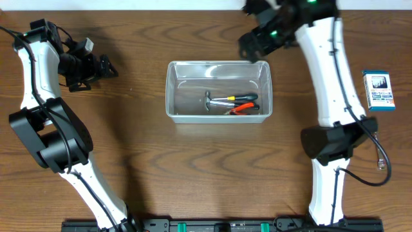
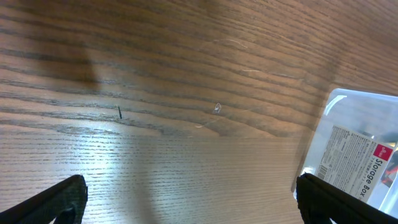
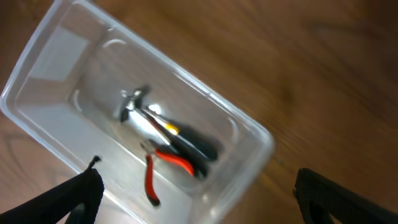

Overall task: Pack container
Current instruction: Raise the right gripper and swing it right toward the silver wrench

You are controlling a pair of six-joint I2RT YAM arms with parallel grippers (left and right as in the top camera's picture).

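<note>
Midway along the counter [image 1: 193, 167] the container [image 1: 172, 90] sits flat, a hammer [image 1: 215, 99] and red-handled pliers [image 1: 243, 108] inside. Clear thin plastic, probably light, slick and flexing: grip the rimmed edge. Both gape empty: left end effector [image 2: 199, 208], right end effector [image 3: 199, 186]. Only the left wrist view shows its "Storage Box" label [image 2: 357, 162]; only overhead shows the blue-and-white box [image 1: 378, 90].

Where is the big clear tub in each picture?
Overhead: the container sits in the middle of the picture.
Left wrist: only one corner of the container shows, at the right edge.
Right wrist: the container fills the left and middle, with tools inside.
Shared landmark: the brown wooden table under it.
</note>
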